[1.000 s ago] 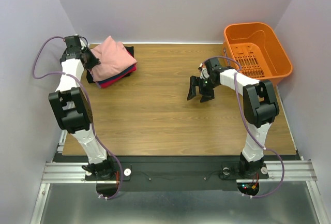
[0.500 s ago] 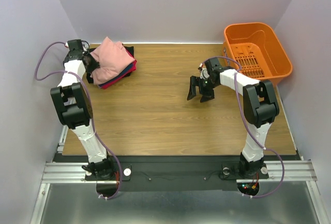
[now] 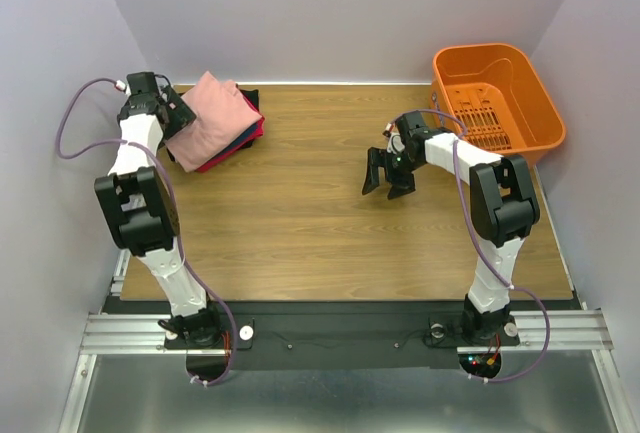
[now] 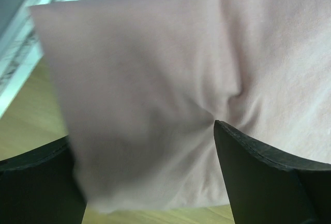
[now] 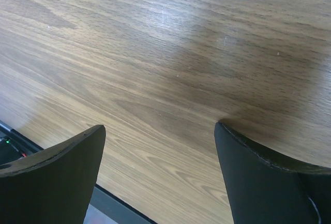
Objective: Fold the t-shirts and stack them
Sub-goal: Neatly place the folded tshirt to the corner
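Jaws spread wide, the left gripper [image 4: 142, 133] is hanging over the folded dusty-pink cloth t-shirt [image 3: 213, 108] topping the far-left stack [image 3: 250, 132]. The right gripper [image 3: 386, 182] is hovering, jaws parted, over the brown wooden table [image 3: 300, 233]

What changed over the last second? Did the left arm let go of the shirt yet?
The left gripper opened its jaws and let go of the pink t-shirt. The shirt's near-left edge has dropped over the side of the folded stack, and cloth still lies between the open fingers. Unchanged: the right gripper stays open over the table, and the orange basket has not moved.
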### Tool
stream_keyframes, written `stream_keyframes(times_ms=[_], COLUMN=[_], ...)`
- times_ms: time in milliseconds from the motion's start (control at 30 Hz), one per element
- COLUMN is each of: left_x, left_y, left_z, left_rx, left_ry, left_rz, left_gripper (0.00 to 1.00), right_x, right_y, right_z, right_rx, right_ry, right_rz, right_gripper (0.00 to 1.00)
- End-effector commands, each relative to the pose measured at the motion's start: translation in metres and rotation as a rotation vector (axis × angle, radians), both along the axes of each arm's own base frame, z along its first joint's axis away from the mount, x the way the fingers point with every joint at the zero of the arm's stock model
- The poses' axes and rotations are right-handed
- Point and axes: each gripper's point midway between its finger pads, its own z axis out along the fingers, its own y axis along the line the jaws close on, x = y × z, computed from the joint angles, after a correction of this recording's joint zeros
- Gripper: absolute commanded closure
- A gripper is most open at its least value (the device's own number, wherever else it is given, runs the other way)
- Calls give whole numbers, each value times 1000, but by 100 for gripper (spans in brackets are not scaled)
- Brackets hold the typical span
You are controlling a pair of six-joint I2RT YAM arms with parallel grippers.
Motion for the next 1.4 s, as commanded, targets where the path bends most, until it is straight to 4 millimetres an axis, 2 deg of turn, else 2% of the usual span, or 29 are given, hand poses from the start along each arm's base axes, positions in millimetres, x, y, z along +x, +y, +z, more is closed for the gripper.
stream_keyframes(times_ms=[0,33,67,100,133,167,200,233,267,300,367,400,467,500,533,567,600,667,700,733,800,900,933,967,1133,1367], left_x=[-40,-54,-65,-73,-88,-96,-108,-118,-125,-139,-153,-168,-181,-194,-201,-210,-210,-223,-228,-230,-235,-239,-242,-244,-255,-266], left_y=[18,18,18,16,16,15,12,8,4,-6,-18,-29,-49,-59,-67,-88,-97,-115,-130,-139,-160,-177,-187,-192,-204,-201], left_z=[72,60,81,83,69,72,86,75,75,76,75,76,77,88,84,95,92,102,108,110,115,120,126,128,144,156], left_rx=[97,104,114,121,128,136,147,141,139,134,123,111,93,86,81,55,41,20,-8,-26,-69,-92,-106,-113,-121,-104], left_ry=[-100,-74,-131,-142,-112,-119,-155,-134,-137,-149,-164,-182,-203,-243,-240,-289,-286,-331,-357,-363,-380,-388,-403,-407,-439,-463], left_rz=[135,153,169,176,188,189,188,177,164,134,101,76,36,19,10,-29,-44,-66,-92,-109,-157,-196,-221,-233,-277,-314], left_gripper=[2,2,2,2,2,2,2,2,2,2,2,2,3,4,4,4,5,6,6,6,6,6,6,6,6,6], right_x=[14,15,17,17,19,20,21,22,23,23,22,22,21,19,18,14,14,6,1,-3,-12,-30,-39,-47,-75,-96], right_y=[3,2,1,0,-2,-2,-2,-2,-3,-3,-5,-6,-8,-9,-12,-14,-15,-19,-22,-25,-30,-40,-45,-48,-60,-65], right_z=[27,28,28,30,30,33,36,38,43,46,50,57,65,75,79,82,90,106,105,121,130,149,143,159,169,183], right_rx=[3,-6,-11,-16,-24,-23,-24,-26,-25,-26,-31,-31,-36,-32,-39,-41,-42,-41,-48,-42,-42,-42,-54,-36,-22,22], right_ry=[-83,-90,-95,-102,-107,-115,-125,-134,-150,-158,-173,-195,-217,-247,-260,-268,-289,-334,-334,-377,-405,-461,-452,-495,-544,-592], right_rz=[9,8,6,7,2,3,4,3,7,10,15,15,17,18,14,13,8,3,1,-8,-16,-58,-69,-94,-141,-168], right_gripper=[8,8,8,8,8,7,7,7,7,7,7,6,6,6,6,5,5,5,4,4,4,4,3,2,1,1])
